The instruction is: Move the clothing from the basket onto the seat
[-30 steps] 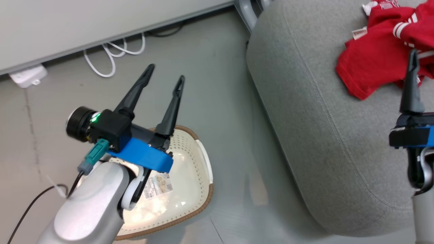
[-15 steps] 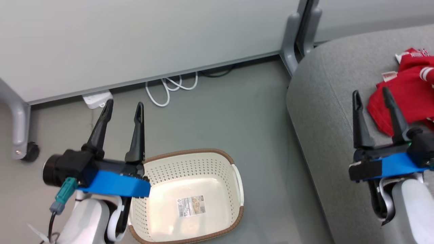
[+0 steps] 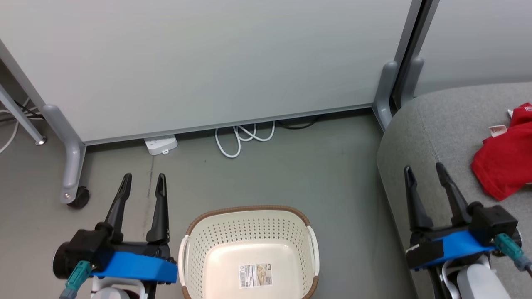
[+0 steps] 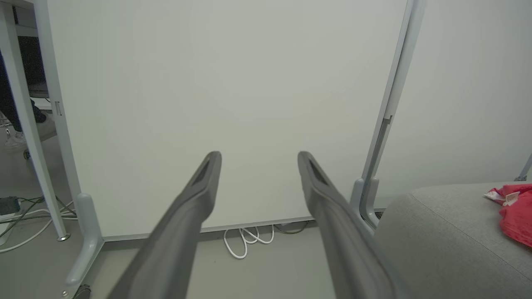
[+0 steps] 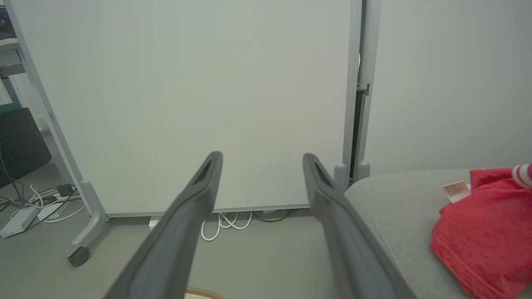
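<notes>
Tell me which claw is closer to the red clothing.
The right claw: it shows against the grey seat, near the clothing. The left claw is over the floor, on the far side of the basket.

An office: wheeled partition panels [image 3: 208,62], power strip [image 3: 161,144], loose cables [image 3: 245,133].

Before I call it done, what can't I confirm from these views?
Clothing: cut off by the head view's right edge, so the garment count on the seat is unclear.
Basket: its near end is cut off by the head view's bottom edge.
Label inside it: print too small to read.
</notes>
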Robot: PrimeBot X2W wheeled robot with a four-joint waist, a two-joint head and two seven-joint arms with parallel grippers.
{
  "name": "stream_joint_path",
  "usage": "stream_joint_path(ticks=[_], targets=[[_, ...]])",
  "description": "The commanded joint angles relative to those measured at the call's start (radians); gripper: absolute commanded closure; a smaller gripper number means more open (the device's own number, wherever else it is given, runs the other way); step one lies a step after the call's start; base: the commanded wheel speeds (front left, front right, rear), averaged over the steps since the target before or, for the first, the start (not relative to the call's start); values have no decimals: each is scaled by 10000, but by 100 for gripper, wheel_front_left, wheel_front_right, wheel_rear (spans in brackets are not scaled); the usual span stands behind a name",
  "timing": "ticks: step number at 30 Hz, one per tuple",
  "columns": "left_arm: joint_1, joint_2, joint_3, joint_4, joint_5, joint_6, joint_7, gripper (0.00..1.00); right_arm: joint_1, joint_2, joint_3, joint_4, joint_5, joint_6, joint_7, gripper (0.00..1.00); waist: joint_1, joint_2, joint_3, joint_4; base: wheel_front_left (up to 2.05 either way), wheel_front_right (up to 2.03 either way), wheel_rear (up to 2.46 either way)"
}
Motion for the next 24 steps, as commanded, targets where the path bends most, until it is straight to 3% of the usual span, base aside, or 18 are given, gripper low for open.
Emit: stream_joint_path(ticks=[1, 24], targets=[[173, -32, 129, 55, 74, -77, -24, 0, 250, 51, 16, 50, 70, -7, -5, 0, 1, 0, -146, 87, 0, 0, 0], [967, -391, 785, 611, 345, -589, -24, 0, 1476, 648, -164, 321, 72, -7, -5, 0, 1, 0, -805, 187, 0, 0, 0]])
